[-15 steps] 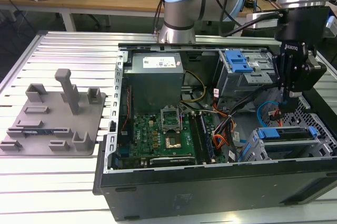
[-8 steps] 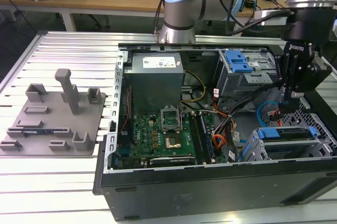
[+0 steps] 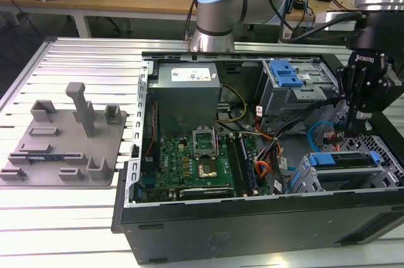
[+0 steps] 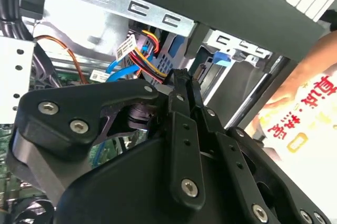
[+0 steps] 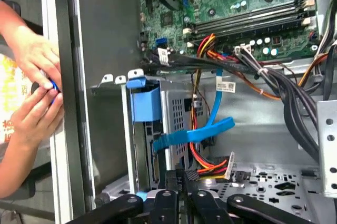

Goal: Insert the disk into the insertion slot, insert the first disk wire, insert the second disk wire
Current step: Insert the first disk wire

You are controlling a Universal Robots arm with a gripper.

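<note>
Gripper: black two-finger gripper [image 4: 181, 79], nearest the lens in both wrist views [image 5: 181, 175]. Its fingers are drawn narrow, almost together. They are pinching something thin.
Gripper position: in the exterior view it hangs tip-down [image 3: 341, 128] inside the computer case [image 3: 252, 208], just above the far edge of the insertion slot.
Wire bundle: red, yellow and black leads [image 5: 208, 168] run up to the fingertips and also show in the second wrist view [image 4: 150, 58].
Blue flat cable: it crosses the metal wall beside the bundle [image 5: 195, 132] and loops near the gripper in the exterior view [image 3: 322, 129].
Disk: silver drive in a blue carrier [image 3: 344, 159], standing on edge and seated within the insertion slot.
Insertion slot: grey perforated cage [image 3: 388, 176] at the exterior view's right, in the near corner of the case.
Taller bay: grey metal bay with a blue latch [image 3: 287, 75], behind the gripper.
Motherboard: green board [image 3: 196, 164] on the case floor, near the power supply [image 3: 186, 94].
Person's hands: outside the case wall [image 5: 37, 92], closed around a small blue item.
Tabletop: slotted aluminium surface [image 3: 95, 60] carrying the case and a grey fixture plate [image 3: 63, 135] at the exterior view's left.
</note>
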